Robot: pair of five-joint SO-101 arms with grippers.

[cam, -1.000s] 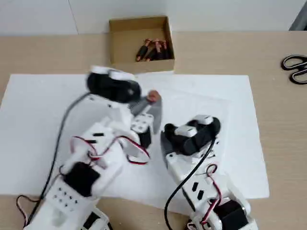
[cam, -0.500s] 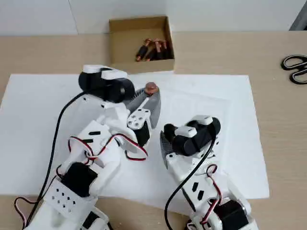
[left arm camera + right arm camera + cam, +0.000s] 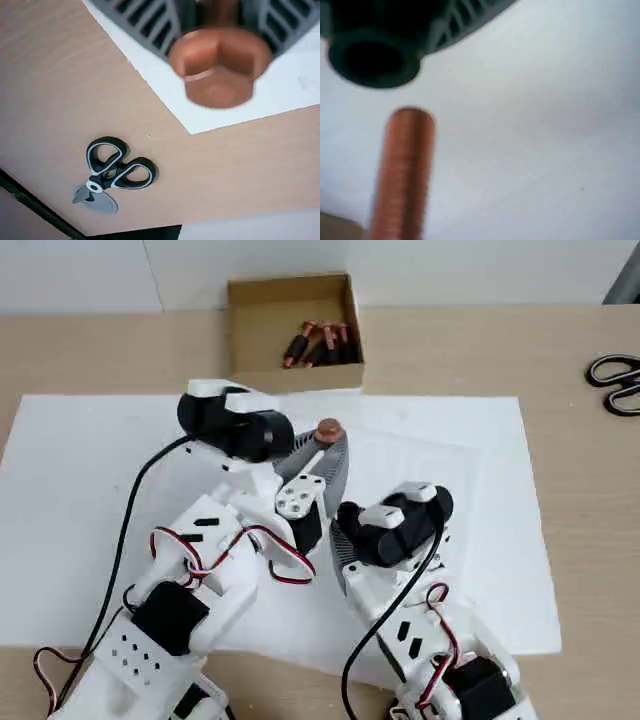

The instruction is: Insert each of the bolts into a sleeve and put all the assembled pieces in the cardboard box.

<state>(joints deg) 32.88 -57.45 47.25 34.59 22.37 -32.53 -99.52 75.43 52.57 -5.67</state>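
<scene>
- Nearest, toward 5 o'clock on the white sheet (image 3: 80,520): right gripper (image 3: 338,542), pinched on a black sleeve (image 3: 372,59), with the sleeve's open mouth turned to the wrist camera.
- Just beside that mouth, not inside it: threaded end of a copper bolt (image 3: 220,67), shank clear of the sleeve's rim.
- Next out, near the sheet's middle: left gripper (image 3: 326,448), clamped on the bolt under its hex head, head pointing toward 12 o'clock.
- Against half a second ago: bolt and left gripper shifted together a little toward 4 o'clock, closer to the right arm. Right arm much where it was.
- Farther, at 12 o'clock past the sheet's edge: cardboard box (image 3: 255,335) on the wooden table (image 3: 560,350), holding several assembled pieces (image 3: 320,343) bunched in its 3 o'clock half.
- Farthest off, at 2 o'clock by the table's edge: black-handled scissors (image 3: 615,383), well apart from both arms.
</scene>
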